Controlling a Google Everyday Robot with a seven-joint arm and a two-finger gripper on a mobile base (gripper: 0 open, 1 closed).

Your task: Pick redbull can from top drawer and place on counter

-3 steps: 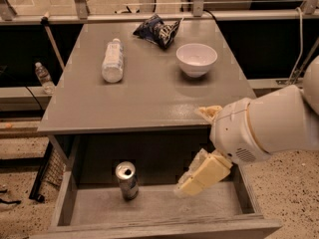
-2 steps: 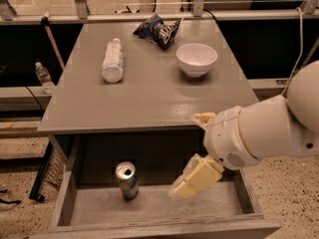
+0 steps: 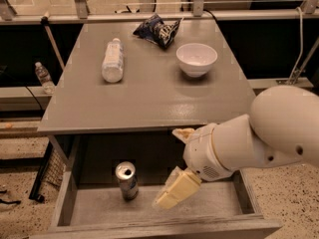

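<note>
A slim silver-and-blue metal can (image 3: pixel 127 180) is seen standing upright on the flat grey floor of the open drawer (image 3: pixel 99 206), left of centre and near the dark back; its shiny round top with the pull-tab is turned up towards the camera. The drawer is built of weathered grey wood with low sides and a plank front, and its front edge is cut off by the lower border. The gripper (image 3: pixel 173 167) is held over the drawer to the right of the can, apart from it, with its two blunt cream-coloured fingers spread wide and nothing held between them; the lower finger (image 3: pixel 177 189) is angled down towards the drawer floor, while only the tip of the upper one (image 3: pixel 182 132) is shown, just under the tabletop edge. Behind them the smooth, rounded white arm (image 3: pixel 259 138) is cut off at the right border, and the right part of the drawer is hidden by it. On the matte grey tabletop (image 3: pixel 149 96) a clear plastic bottle (image 3: pixel 112 59) with a white label is laid on its side, a round white bowl (image 3: pixel 197 59) is set to its right, and a crumpled dark bag (image 3: pixel 158 30) lies at the far edge; the print on the bag cannot be made out
</note>
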